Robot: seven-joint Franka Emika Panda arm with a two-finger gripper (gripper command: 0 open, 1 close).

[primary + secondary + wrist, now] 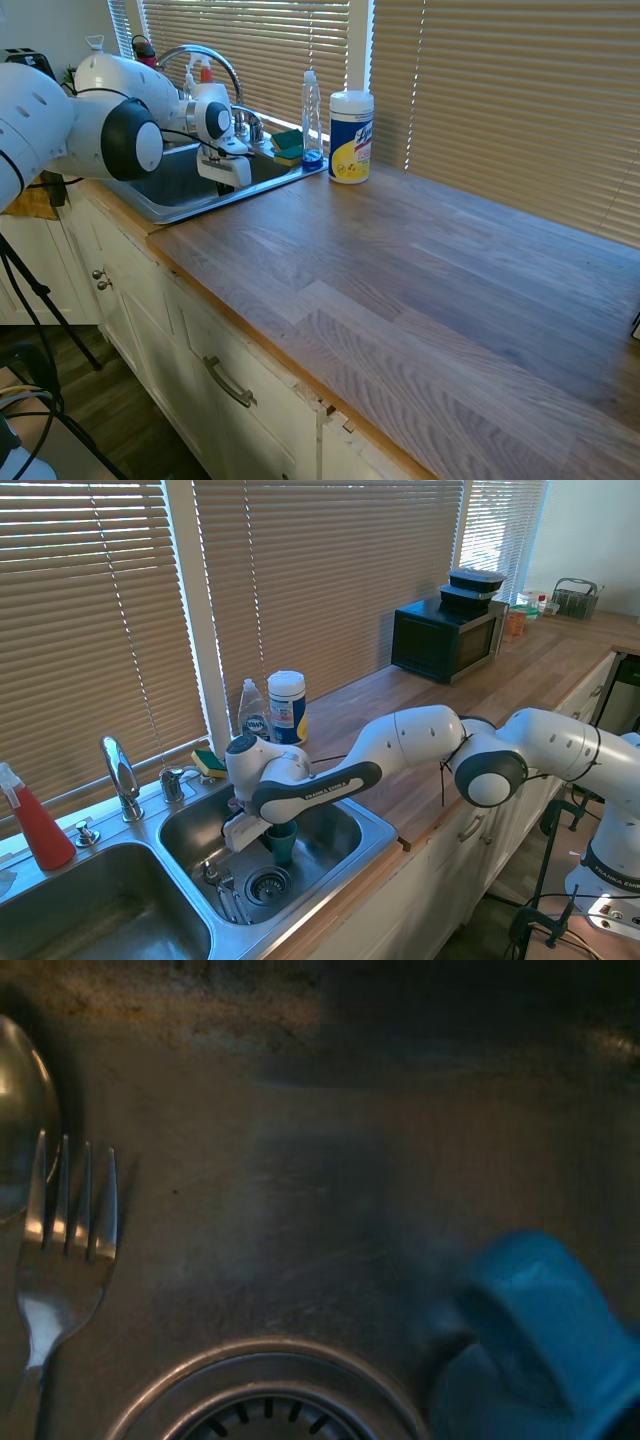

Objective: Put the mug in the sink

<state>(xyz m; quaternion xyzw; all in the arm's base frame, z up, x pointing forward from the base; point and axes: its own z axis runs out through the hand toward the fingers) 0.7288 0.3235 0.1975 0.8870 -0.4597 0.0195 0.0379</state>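
Mug: the small teal-blue tapered mug (281, 841) hangs upright in the right basin, just beside the round drain strainer (267, 885); whether its base touches the basin floor cannot be told.
Mug in wrist view: a blurred blue rounded shape (540, 1350) rises from the lower edge, near the drain ring (262, 1390).
Gripper: the white two-finger gripper (262, 832) reaches down into the basin from the white arm; its fingers pinch the mug at the rim.
First exterior view: the gripper (224, 168) dips behind the sink's front rim, so the mug is hidden there.
Sink: the double-basin stainless steel sink (330, 872) with curved chrome gooseneck faucet (120, 776) is set in a wooden countertop (420, 280).
Cutlery: a steel fork (60, 1260) and a spoon (22, 1110) lie on the basin floor, sharp in the wrist view; in the second exterior view they are a small cluster (222, 892) beside the drain.
Behind the sink: a white-and-yellow wipes canister (351, 137), a slim clear bottle with blue liquid (312, 118) and a green-and-yellow sponge (288, 146) stand along the back rim.
Only in second exterior view: a red spray bottle (35, 825) at far left, a black microwave (447, 640) far along the counter.
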